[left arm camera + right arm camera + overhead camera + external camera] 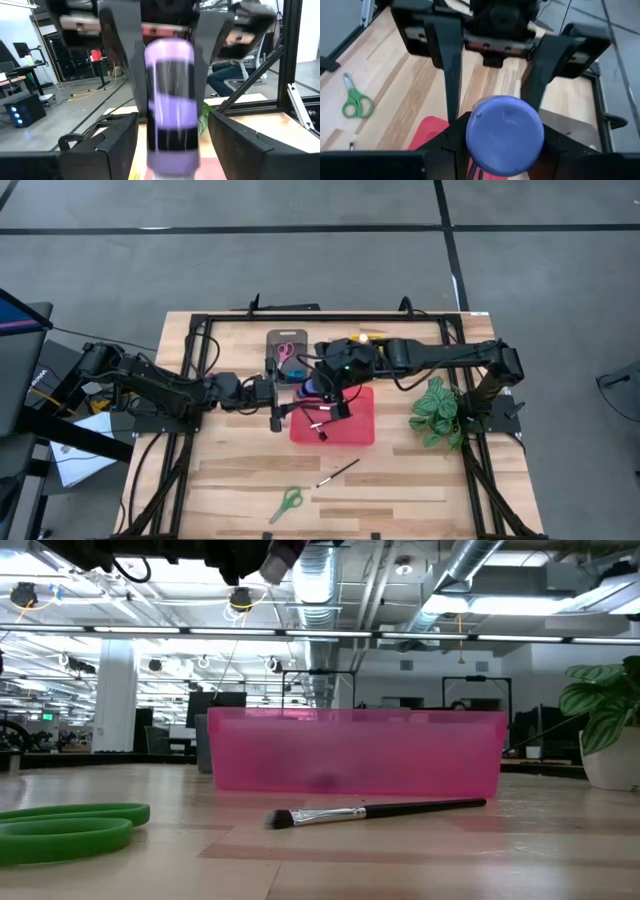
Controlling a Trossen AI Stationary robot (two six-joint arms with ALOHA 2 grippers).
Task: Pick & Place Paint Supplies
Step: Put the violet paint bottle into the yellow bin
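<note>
Handover in progress above the left edge of the red tray (350,430); purple tube (171,100) sits between both grippers. Right gripper (502,142) has its jaws clamped on the tube, cap end toward its own camera. Left gripper (172,142) faces it head-on, jaws wide and straddling the tube body, pads apparently not yet touching; the tube is the right arm's alone for now, by my reading.

Other supplies: brush (338,473) and green scissors (287,502) on bare wood at the near side of the table, apart from each other; pink scissors (286,351) in the grey tray (272,340) at the far side; plant (437,410) to the right, not involved.

Step in hand, as judged: left closes on the tube, then right lets go. To do it well: centre the tube between the left fingers (117,145) before closing; grip the body, clear of the right pads; right opens only once the left hold is firm; keep the exchange over the tray, so a slip lands inside.
</note>
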